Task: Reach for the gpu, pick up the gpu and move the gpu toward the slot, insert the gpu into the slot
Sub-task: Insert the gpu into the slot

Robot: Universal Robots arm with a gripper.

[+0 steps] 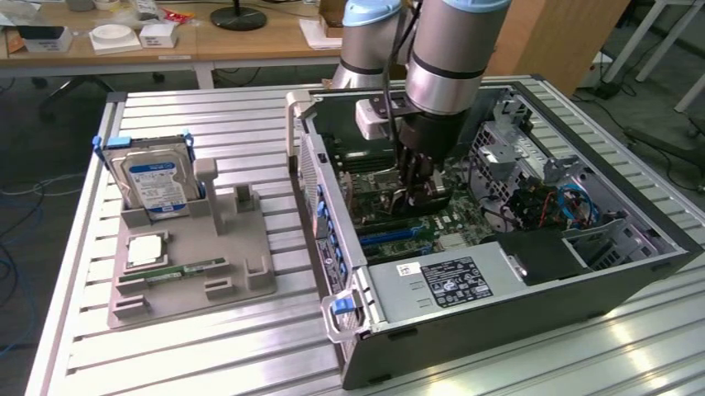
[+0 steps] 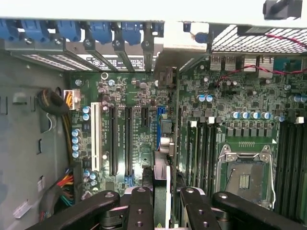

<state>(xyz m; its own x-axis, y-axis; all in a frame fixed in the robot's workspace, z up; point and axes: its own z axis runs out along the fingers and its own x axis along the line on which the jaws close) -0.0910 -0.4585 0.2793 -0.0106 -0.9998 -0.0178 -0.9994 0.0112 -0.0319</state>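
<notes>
My gripper (image 1: 424, 188) hangs down inside the open computer case (image 1: 617, 280), just above the motherboard. It is shut on the gpu (image 2: 161, 184), a thin dark card that the wrist view shows edge-on between the two black fingers (image 2: 140, 211), running toward the case's rear wall. The card's pale metal end (image 2: 165, 57) sits up against the rear bracket openings. The gpu stands over the blue slot (image 2: 159, 125) on the green board, with its lower edge at or very near the slot; whether it is seated I cannot tell. In the exterior view the gpu (image 1: 433, 200) is a dark shape below the fingers.
A grey fixture plate (image 1: 237, 272) lies at the exterior view's left and carries a silver hard drive (image 1: 154, 186) and a green memory stick (image 1: 182, 271). Inside the case are the power supply (image 1: 447, 280), black expansion slots (image 2: 113, 139), a processor socket (image 2: 244, 179) and cable bundles (image 2: 62, 103).
</notes>
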